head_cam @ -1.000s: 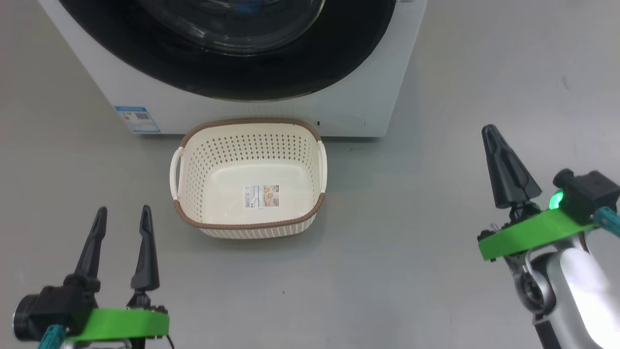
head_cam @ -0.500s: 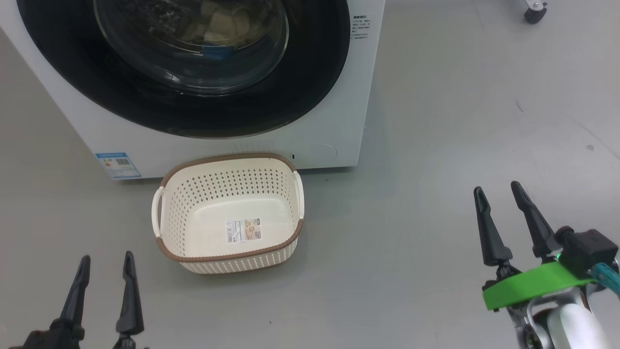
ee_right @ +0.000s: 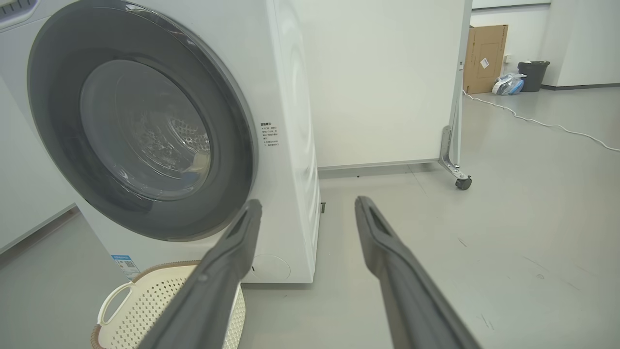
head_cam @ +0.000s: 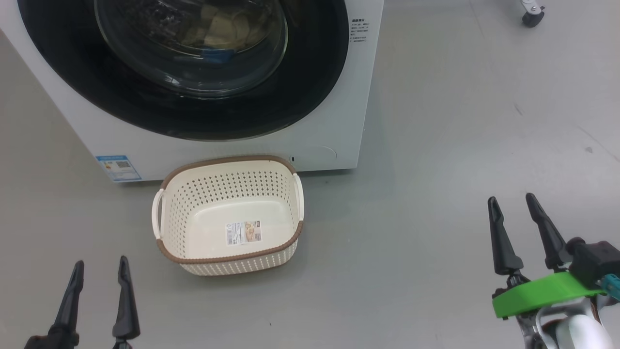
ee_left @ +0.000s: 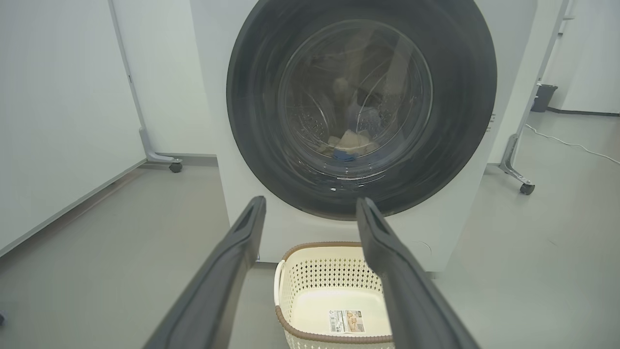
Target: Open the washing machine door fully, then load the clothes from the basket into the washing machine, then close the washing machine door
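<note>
Left gripper [head_cam: 101, 261] sits low at the lower left of the head view. Its 2 long dark fingers are spread wide with nothing between them and touch nothing. It hangs over the bare grey floor [head_cam: 436, 145]. I judge it parked out of the way, not reaching. The left wrist view shows the same wide gap.

Next right is a small blue label [head_cam: 118, 167], low on the big white front-loading washing machine [head_cam: 339, 121].

The small rectangular cream plastic basket with brown woven-look rim [head_cam: 227, 159] stands upright on the floor just in front of the machine, 2 white side handles out. Only a paper sticker [head_cam: 243, 232] lies on its bottom, no garments. It is probably set there so cloth has a short way to the drum.

Above it, the large round washing machine door with glossy black rim [head_cam: 310, 97] lies flush against the machine front. It looks shut in all 3 views.

The clothes, pale yellow cloth plus 1 bright blue piece [head_cam: 220, 29], lie inside the drum behind the clear glass bowl. Loading and closing both look done, so the task reads as finished or at its very end.

Right gripper [head_cam: 511, 198] is at the lower right, on a green bracket [head_cam: 542, 293]. Its fingers are spread, empty, touching nothing, and it is well apart from the machine and the basket. It looks parked too.

At far top right is a caster wheel [head_cam: 530, 9], not part of the task.
</note>
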You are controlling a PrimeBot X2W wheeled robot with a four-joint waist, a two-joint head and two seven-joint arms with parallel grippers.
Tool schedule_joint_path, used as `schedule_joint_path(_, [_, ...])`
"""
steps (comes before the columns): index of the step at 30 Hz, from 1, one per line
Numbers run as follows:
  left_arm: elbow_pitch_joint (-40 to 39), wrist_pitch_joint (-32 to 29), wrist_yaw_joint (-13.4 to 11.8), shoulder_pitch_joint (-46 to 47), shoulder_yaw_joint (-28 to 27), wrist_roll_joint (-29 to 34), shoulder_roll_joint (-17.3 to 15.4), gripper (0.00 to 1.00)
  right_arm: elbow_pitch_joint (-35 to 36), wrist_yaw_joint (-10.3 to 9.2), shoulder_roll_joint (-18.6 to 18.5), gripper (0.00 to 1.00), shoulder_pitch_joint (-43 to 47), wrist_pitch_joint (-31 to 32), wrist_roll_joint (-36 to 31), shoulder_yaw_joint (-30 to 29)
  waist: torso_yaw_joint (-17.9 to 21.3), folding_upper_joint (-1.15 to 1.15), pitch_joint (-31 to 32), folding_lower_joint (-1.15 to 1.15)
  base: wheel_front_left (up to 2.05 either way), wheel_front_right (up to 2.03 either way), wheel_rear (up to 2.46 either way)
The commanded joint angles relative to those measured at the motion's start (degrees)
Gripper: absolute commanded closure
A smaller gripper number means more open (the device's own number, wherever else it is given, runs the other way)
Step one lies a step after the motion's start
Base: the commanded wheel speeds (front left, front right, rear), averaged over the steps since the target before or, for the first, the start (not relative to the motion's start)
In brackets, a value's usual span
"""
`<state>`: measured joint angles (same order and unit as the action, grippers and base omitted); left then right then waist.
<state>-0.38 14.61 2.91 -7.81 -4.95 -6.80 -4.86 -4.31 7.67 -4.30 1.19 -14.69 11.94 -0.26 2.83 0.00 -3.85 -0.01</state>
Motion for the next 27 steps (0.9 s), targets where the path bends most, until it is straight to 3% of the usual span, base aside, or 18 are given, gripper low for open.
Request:
schedule_joint_path(1, [-1.99,0.39,-0.38,0.79,-2.09,0.56,-1.20,0.00,1.79,-0.19,-0.28,0.00,-0.93,-0.30,-0.55,0.78,0.00,0.00,0.02,0.01,0.00,0.00,0.00])
schedule_joint_path(27, [-1.34,0.34,-2.24,1.06,-0.88,0.90,-1.75,0.00,1.80,-0.19,-0.20,0.00,-1.61,-0.30,-0.42,0.46,-1.18,0.00,-0.36,0.01,0.00,0.00,0.00])
